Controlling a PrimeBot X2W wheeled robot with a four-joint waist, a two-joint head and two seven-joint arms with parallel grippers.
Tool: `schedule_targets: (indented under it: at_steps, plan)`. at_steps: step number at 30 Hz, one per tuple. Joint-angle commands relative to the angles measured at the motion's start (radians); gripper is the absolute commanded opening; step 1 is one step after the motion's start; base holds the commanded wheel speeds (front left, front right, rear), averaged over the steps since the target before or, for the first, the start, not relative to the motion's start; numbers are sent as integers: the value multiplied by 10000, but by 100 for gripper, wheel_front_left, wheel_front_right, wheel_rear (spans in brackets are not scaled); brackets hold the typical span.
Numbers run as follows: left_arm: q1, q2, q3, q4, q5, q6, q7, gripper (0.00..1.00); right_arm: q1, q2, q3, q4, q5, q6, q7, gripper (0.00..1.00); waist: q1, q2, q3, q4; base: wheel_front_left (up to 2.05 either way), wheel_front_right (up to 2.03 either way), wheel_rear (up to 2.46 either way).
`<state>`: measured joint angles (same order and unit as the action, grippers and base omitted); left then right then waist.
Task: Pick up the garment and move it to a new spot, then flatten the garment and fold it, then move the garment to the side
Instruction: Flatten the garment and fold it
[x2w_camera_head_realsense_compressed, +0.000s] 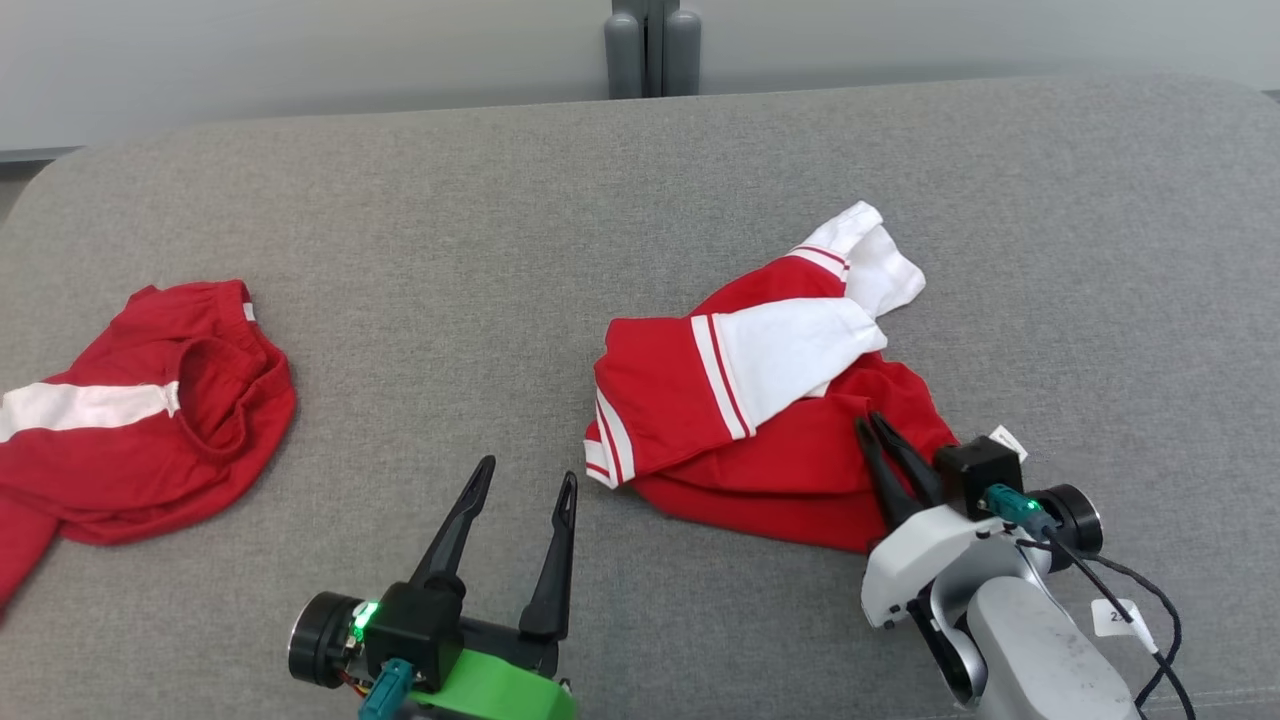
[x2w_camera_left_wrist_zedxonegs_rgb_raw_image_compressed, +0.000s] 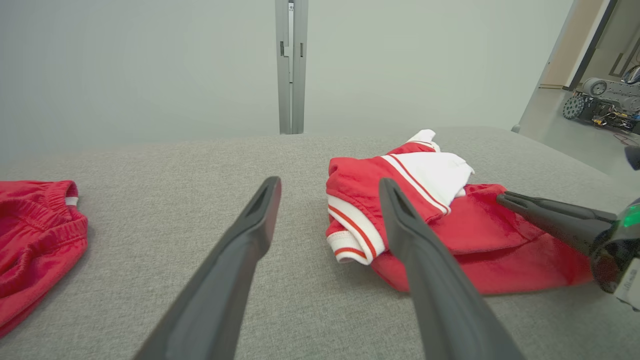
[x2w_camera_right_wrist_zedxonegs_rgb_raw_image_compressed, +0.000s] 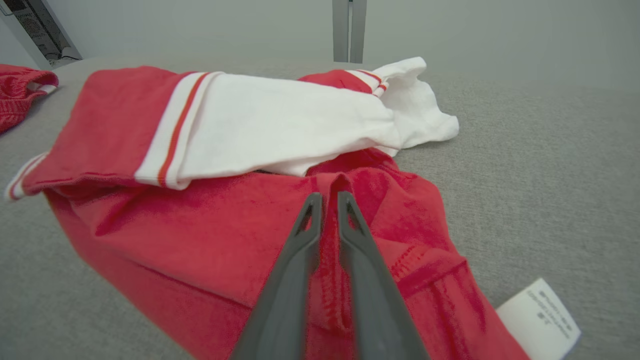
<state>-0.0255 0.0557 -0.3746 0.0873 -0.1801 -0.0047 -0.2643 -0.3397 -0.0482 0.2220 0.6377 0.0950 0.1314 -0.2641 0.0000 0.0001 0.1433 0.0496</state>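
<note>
The right tool (x2w_camera_head_realsense_compressed: 868, 421), nearly pressed together, seems to pinch a ridge of the crumpled red-and-white fleece garment (x2w_camera_head_realsense_compressed: 700, 400) on the grey cloth counter (x2w_camera_head_realsense_compressed: 450, 230). Its white sleeves (x2w_camera_head_realsense_compressed: 790, 350) pile just beyond the tool, with a white label (x2w_camera_head_realsense_compressed: 1005, 440) beside it. The left tool (x2w_camera_head_realsense_compressed: 527, 472) is spread and empty. A second red, white-striped garment (x2w_camera_head_realsense_compressed: 130, 450) lies well to its left.

Red body of garment (x2w_camera_head_realsense_compressed: 760, 470): soft fleecy cloth, matt; white sleeve a smoother knit. At garment's edge: care label (x2w_camera_right_wrist_zedxonegs_rgb_raw_image_compressed: 539, 320), thin smooth tag. Under garment: table cover (x2w_camera_head_realsense_compressed: 640, 200), coarse grey weave, matt. Fingers of right gripper (x2w_camera_right_wrist_zedxonegs_rgb_raw_image_compressed: 329, 197), on garment: matt dark plastic.
</note>
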Motion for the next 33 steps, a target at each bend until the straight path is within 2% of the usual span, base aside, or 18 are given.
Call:
schedule_targets:
  at_steps: [1,5,9,12,18,24,28,29,30,31,32,33]
  plan:
    - [188,-10,77,-15,74,-50,0,100,26,-32,-104,-83,209,-14,-4,0,0,-1,-23,-93,0,0,0]
    - [246,-36,158,10,110,-159,0,100,327,-38,-414,-323,838,-14,-4,0,0,-1,-29,-373,0,0,0]
    - [195,-46,213,-30,182,-189,0,100,713,-26,-639,-1184,729,-14,-4,0,0,-1,52,-638,0,0,0]
    - [134,-45,235,-79,129,-206,0,100,1273,-29,-545,-2267,346,-14,-4,0,0,-1,150,-807,0,0,0]
    - [-6,-43,300,-70,193,-240,0,100,2784,-781,-50,-4053,-424,-14,-4,0,0,-1,320,-994,0,0,0]
    - [-149,-43,363,-32,264,-313,0,100,3559,-1410,112,-4175,-683,-14,-4,0,0,-1,543,-1073,0,0,0]
    - [-225,-43,345,10,277,-392,0,100,3605,-1601,585,-3774,-264,-14,-4,0,0,-1,601,-1062,0,0,0]
    - [-249,-43,346,24,275,-386,0,100,3566,-1666,774,-3679,-108,-14,-4,5,0,-1,598,-1057,0,0,0]
    - [-263,-43,355,40,278,-391,0,100,3518,-1714,911,-3628,36,-16,-4,36,0,-1,594,-1055,0,0,0]
    - [-274,-44,365,62,287,-394,0,100,3473,-1781,1094,-3593,228,-14,-4,77,0,-1,583,-1049,0,0,0]
    - [-279,-44,367,80,294,-398,0,100,3446,-1855,1240,-3596,381,-14,-4,100,0,-1,573,-1040,0,0,0]
    - [-284,-44,367,95,295,-405,0,100,3424,-1988,1429,-3661,587,-14,-4,100,0,-1,559,-1031,0,0,0]
